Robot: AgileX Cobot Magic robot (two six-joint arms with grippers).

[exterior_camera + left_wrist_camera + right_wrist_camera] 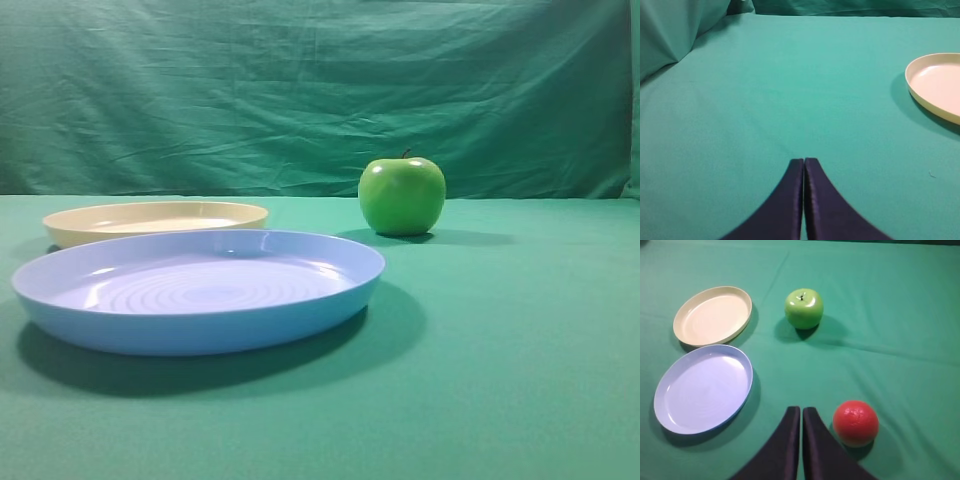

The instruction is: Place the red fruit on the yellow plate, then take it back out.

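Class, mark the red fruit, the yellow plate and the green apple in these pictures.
red fruit (855,422): right wrist view, middle of its top.
yellow plate (713,316): right wrist view, bare floor of the plate.
green apple (402,196): exterior high view, middle of its front.

Low table-level front view; two downward wrist views, all three sharing the yellow plate (155,220) (936,85) (713,315).

Two plates (714,315) (702,388), two fruits (804,308) (855,423)
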